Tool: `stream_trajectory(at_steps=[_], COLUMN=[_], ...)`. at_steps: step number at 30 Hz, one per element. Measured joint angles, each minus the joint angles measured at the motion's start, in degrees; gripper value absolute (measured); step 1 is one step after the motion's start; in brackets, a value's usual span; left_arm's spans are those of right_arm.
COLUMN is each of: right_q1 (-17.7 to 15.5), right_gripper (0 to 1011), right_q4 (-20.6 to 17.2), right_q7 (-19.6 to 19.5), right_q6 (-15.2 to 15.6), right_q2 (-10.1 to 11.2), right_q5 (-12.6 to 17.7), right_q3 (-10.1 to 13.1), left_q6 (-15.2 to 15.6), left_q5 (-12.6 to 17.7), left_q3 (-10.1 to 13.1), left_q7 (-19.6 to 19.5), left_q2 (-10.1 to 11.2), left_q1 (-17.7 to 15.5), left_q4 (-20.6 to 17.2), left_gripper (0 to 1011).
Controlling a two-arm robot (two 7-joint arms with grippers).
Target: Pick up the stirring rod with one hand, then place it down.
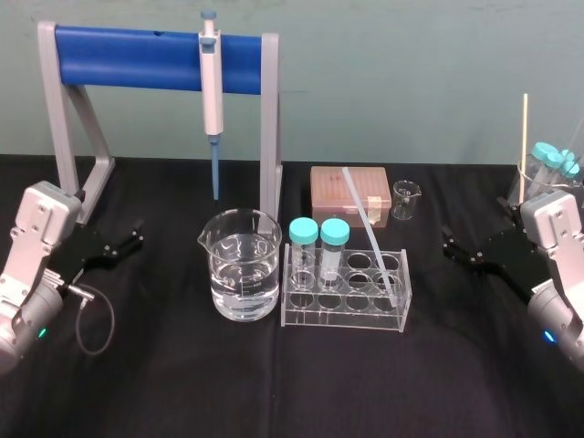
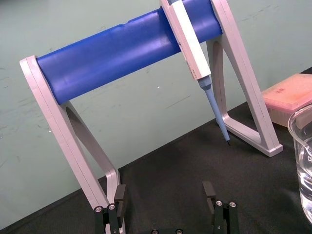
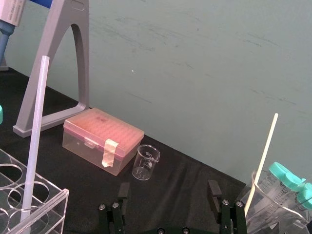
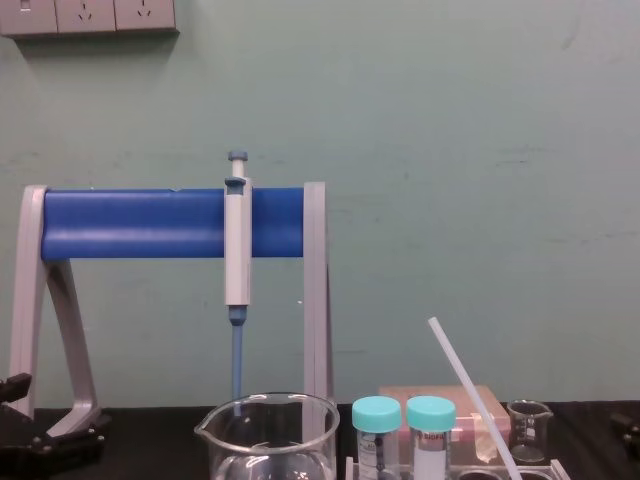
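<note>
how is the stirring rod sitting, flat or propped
Propped at a slant: the stirring rod stands in a right-end well of the tube rack, top leaning back-left. The left gripper and right gripper sit apart.

1. A pipette (image 1: 211, 87) is hanging tip-down from the blue bar of a stand (image 1: 271, 128).
2. A beaker (image 1: 242, 265) of water is sitting just beside a clear rack (image 1: 342, 316).
3. Two teal-capped tubes (image 1: 303, 243) are standing in that rack.
4. A pink box (image 1: 345, 193) and a small glass (image 1: 405, 200) are sitting behind.
</note>
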Motion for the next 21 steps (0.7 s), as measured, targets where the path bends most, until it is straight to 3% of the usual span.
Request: stream_trajectory(at_steps=[21], right_q1=[0.0], right_gripper=[1002], right_q4=[0.0], right_q7=[0.0], right_q6=[0.0], right_q2=[0.0], right_q5=[0.0], right_q3=[0.0], left_q6=[0.0], left_q5=[0.0], left_q3=[0.0], left_q7=[0.0], left_q2=[0.0], left_q1=[0.0], left_q4=[0.0], left_gripper=[1000])
